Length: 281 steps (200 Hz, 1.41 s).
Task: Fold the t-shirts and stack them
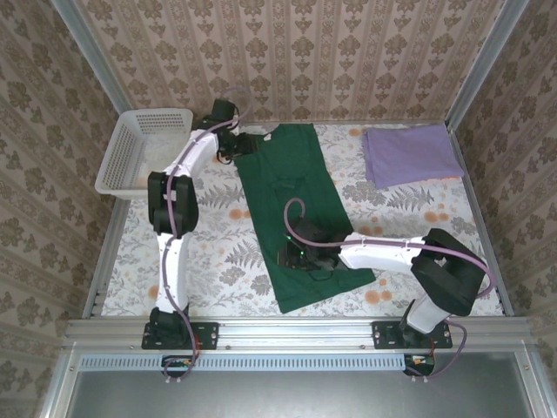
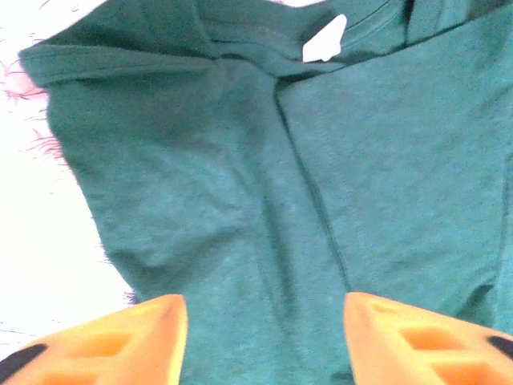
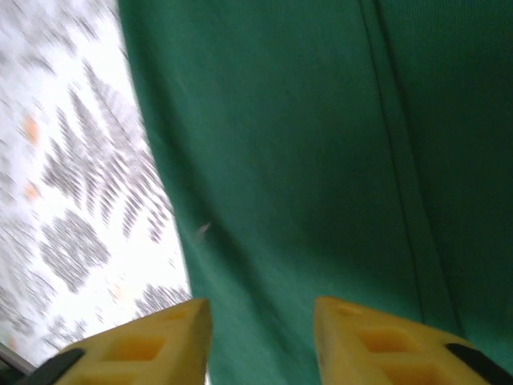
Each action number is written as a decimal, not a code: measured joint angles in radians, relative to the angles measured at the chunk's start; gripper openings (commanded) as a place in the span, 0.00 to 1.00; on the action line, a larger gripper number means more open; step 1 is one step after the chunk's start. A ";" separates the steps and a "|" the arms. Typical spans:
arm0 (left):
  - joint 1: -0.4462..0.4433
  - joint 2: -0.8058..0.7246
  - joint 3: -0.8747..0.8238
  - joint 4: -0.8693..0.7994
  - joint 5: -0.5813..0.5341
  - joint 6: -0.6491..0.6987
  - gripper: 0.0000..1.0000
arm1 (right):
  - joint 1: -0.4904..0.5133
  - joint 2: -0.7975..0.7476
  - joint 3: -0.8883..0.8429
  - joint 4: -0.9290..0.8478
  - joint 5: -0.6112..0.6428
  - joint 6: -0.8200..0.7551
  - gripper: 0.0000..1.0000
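A: Checking progress on the fold-and-stack. Calling it how far?

B: Roughly halfway, by the look of it. Finding the purple shirt (image 1: 409,155) already folded into a flat rectangle at the far right corner of the table (image 1: 218,244), well apart from both arms.

A: And the green?

B: Seeing the green shirt (image 1: 278,183) laid out long down the middle, collar end far, hem end near. Looks narrowed into a strip, with sleeves apparently tucked in, though hard to swear to from above. Judging the rest as undone: folding it across its length, then stacking it with the purple.

A: Reading the grippers how?

B: Spotting the left gripper (image 1: 246,144) at the collar end, not far from the white basket (image 1: 122,157). Up close, seeing orange fingers (image 2: 152,329) spread wide over flat cloth, nothing pinched. Catching a white label (image 2: 325,40) at the neckline too.

A: Right side?

B: Placing the right gripper (image 1: 296,259) over the hem end, near one long edge of the strip. Seeing yellow fingers (image 3: 168,337) parted as well, somewhat narrower, with green cloth below and no fold caught between them.

A: Describing the cloth itself?

B: Soft, dark green, mostly smooth. Noting shallow wrinkles below the collar and a seam line running lengthwise. Noting also a slight slant, with the hem end drifting right of the collar end. Worth squaring up before any crosswise fold, at a guess.
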State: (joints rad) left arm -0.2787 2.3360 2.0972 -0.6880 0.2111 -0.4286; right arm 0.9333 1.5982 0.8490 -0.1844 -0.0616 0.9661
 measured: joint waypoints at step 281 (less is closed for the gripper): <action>-0.001 0.200 0.356 -0.041 0.177 -0.034 0.85 | 0.164 -0.010 0.119 0.119 0.136 0.180 0.62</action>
State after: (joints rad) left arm -0.2794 2.5362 2.4535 -0.7288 0.3882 -0.4625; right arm 1.0977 1.5883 0.9676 -0.0654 0.0742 1.1461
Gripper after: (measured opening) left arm 0.838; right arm 0.603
